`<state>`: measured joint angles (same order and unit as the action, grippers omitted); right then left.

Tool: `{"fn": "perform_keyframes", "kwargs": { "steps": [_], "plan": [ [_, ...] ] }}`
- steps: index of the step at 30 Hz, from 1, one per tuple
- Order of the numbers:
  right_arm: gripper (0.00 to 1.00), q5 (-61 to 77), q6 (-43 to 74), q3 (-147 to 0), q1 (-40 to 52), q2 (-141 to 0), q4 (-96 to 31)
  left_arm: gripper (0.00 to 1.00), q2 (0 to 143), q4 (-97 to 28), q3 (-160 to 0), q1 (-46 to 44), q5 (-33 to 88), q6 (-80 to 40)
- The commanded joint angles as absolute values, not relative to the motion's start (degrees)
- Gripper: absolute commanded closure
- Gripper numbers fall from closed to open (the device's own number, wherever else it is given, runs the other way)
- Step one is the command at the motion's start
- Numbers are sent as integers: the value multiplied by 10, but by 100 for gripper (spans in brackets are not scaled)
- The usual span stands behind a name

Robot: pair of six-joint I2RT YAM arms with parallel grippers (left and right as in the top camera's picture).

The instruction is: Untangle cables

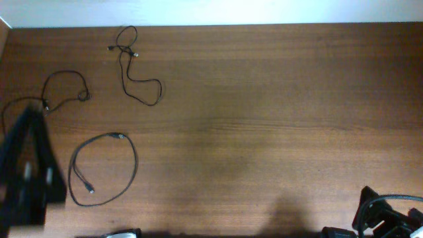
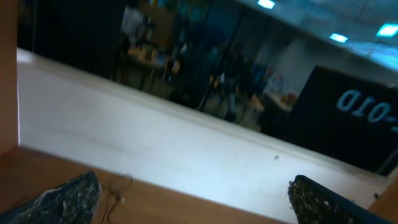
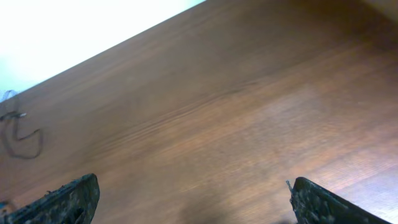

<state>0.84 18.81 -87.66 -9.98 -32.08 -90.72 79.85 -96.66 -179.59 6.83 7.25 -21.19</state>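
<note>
Overhead, the three cables lie apart from one another on the left half of the surface (image 1: 264, 132), none crossing another: the far cable (image 1: 123, 69) runs mostly far-to-near beside the far edge, the left-edge cable (image 1: 64, 72) arcs left-to-right, and the looped cable (image 1: 135, 162) forms a ring with no clear long axis nearer the front. The left arm (image 1: 30, 172), blurred, stands at the left edge just beside the looped cable and the left-edge cable, while the right arm (image 1: 390, 215) sits at the near right corner, well apart from all three. Any further tidying therefore looks like work for the left arm, though the separating itself appears largely done. In the left wrist view, the left gripper (image 2: 193, 199) is spread wide with nothing between its fingers. It looks toward the far edge, where a thin cable strand (image 2: 115, 191) lies ahead and to the left; which of the three it is I cannot tell. In the right wrist view, the right gripper (image 3: 193, 199) is likewise spread wide and holds nothing, over bare wood. A single cable (image 3: 22, 134), probably the far one, shows only at the far left of that view, well away from the fingers.
</note>
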Motion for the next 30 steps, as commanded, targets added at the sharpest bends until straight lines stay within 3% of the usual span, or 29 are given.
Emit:
{"fn": "perform_keyframes", "kwargs": {
  "steps": [1, 13, 17, 23, 26, 30],
  "plan": [
    [1, 50, 182, -884, -102, -320, -906, 1, 765, -967, -1796, 69, 83, -209],
    [1, 45, 182, -883, -102, -320, -902, 1, 656, -967, -1795, 69, 84, -209],
    [1, 45, 131, -852, -102, -320, -891, 1, 646, -967, -1795, 69, 84, -209],
    [2, 86, 50, -683, -102, -320, -684, 1, 646, -967, -1795, 69, 84, -209],
    [1, 174, 32, -519, -102, -306, -472, 1, 646, -967, -1795, 69, 84, -209],
    [1, 225, 34, -357, -75, -230, -285, 1, 646, -967, -1795, 69, 84, -209]
  ]
}}
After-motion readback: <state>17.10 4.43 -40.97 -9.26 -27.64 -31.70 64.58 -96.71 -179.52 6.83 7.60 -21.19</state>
